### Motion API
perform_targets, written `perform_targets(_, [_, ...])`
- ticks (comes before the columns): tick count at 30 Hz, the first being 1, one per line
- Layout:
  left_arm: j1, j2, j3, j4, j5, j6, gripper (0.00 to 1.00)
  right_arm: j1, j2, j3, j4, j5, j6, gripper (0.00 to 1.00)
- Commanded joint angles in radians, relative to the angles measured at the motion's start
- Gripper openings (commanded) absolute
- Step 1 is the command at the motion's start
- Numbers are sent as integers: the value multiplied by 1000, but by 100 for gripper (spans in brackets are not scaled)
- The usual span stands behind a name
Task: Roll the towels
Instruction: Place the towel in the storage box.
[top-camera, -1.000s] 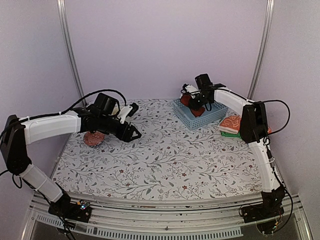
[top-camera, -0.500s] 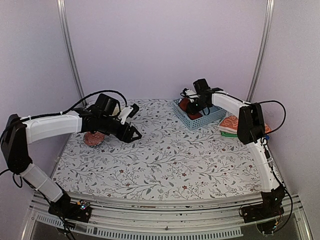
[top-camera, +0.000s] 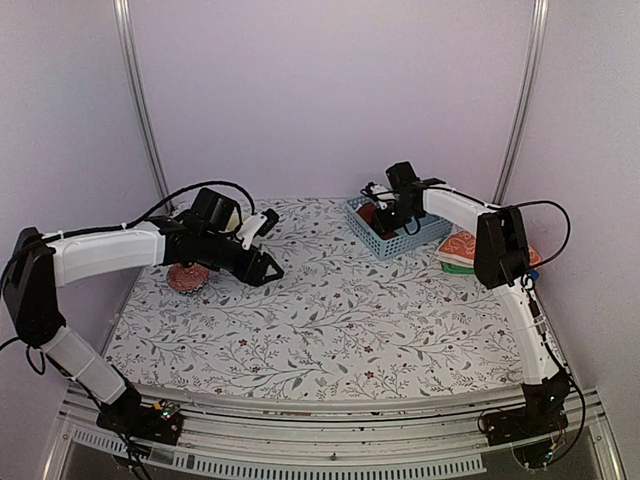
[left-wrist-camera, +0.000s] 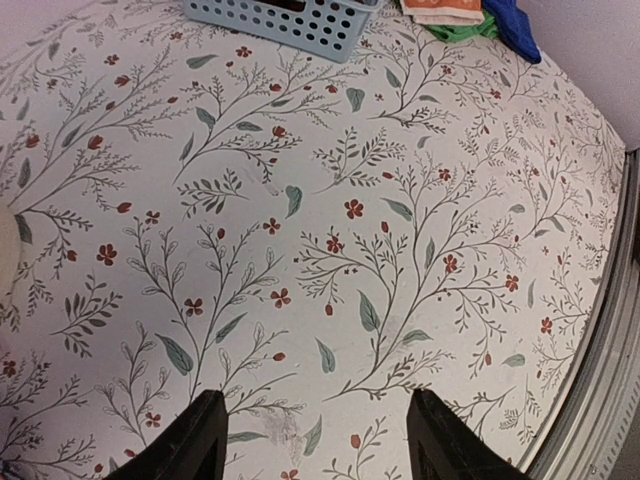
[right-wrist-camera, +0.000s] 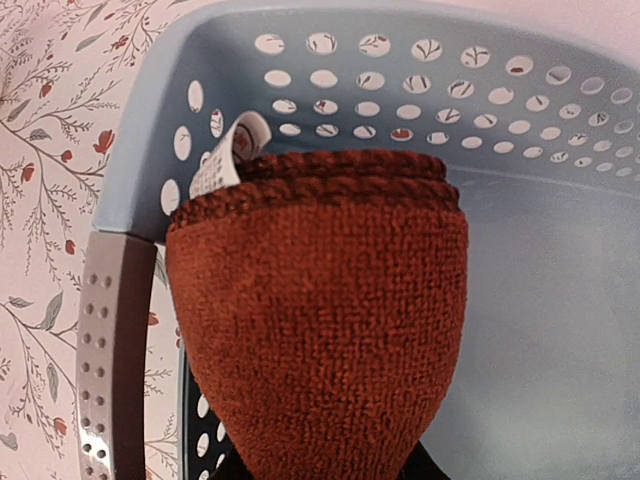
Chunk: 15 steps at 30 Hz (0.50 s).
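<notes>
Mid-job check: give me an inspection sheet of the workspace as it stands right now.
Surface: floral-print table, flat, no spills seen.
Job's things: rust-brown towel held down inside the pale blue basket; orange patterned towel, green towel and blue towel piled at right.
Clutter: round red patterned thing and beige thing at left.
Tools: left tool open, empty, above the table; right tool shut on the rust-brown towel.
Cables: black cable loops over the left arm; second black cable along the right arm.
Surroundings: pale walls, metal posts.
</notes>
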Motion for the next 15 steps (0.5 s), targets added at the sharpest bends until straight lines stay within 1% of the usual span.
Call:
perform_targets(1, [15,14,7,10,10,13,63,4,-20,-16,-6,-50,42,12])
perform_targets(6, [15,19,11,3,10,13,63,3,-6,-16,-4,-56,41,15])
perform_targets(8, [14,19,10,3,12,13,63,3,-1,-16,-6,-56,38,18])
perform_targets(10, [15,19,11,3,13,13,63,2,2,-16,-5,-57,35,26])
perform_targets(13, [14,19,10,2,16,13,63,1,-1,-17,-4,-53,29,36])
perform_targets(15, [15,18,10,2,16,13,63,0,-3,-17,-3,-47,24,39])
